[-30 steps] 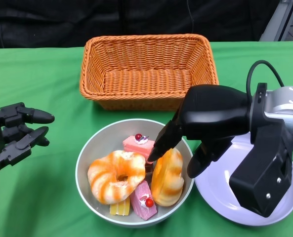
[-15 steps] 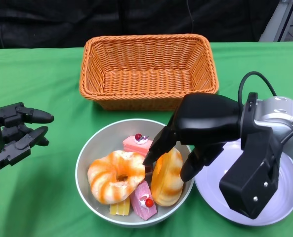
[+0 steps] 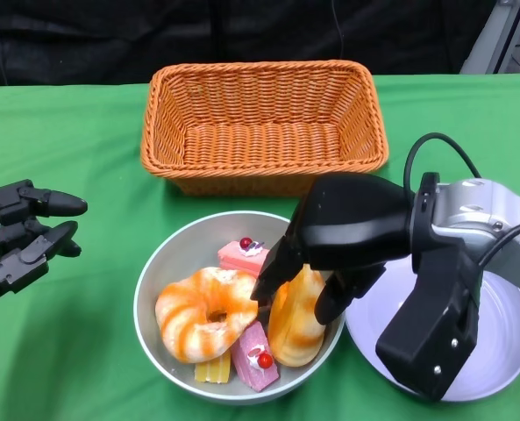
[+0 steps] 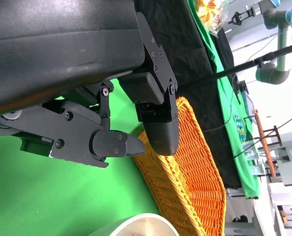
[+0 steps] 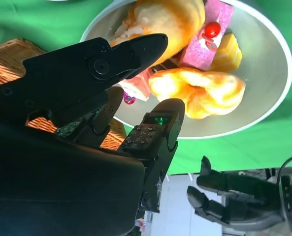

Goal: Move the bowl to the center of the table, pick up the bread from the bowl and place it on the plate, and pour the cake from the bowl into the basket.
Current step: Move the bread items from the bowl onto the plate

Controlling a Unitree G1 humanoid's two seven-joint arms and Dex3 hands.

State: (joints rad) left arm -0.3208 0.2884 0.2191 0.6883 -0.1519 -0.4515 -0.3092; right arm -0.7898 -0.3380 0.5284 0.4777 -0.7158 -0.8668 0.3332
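Observation:
The grey bowl (image 3: 146, 298) sits in front of the basket (image 3: 264, 123). It holds a ring-shaped bread (image 3: 205, 311), an oblong bread (image 3: 296, 323), pink cakes (image 3: 246, 256) and a yellow cake (image 3: 212, 368). My right hand (image 3: 334, 241) hangs over the bowl's right side. Its fingers (image 3: 273, 274) reach down on either side of the oblong bread (image 5: 175, 19), which still lies in the bowl (image 5: 278, 73). I cannot see firm contact. The white plate (image 3: 496, 351) lies right of the bowl, partly under my right forearm. My left hand (image 3: 23, 237) hovers open at the far left.
The wicker basket (image 4: 185, 172) stands just behind the bowl, close to my right hand's back. Green cloth covers the table, with bare cloth between my left hand (image 4: 111, 113) and the bowl. A black backdrop runs along the far edge.
My right hand has moved left and down, so its fingers now straddle the oblong bread. My left hand has drifted slightly left. The bowl and its contents stay put.

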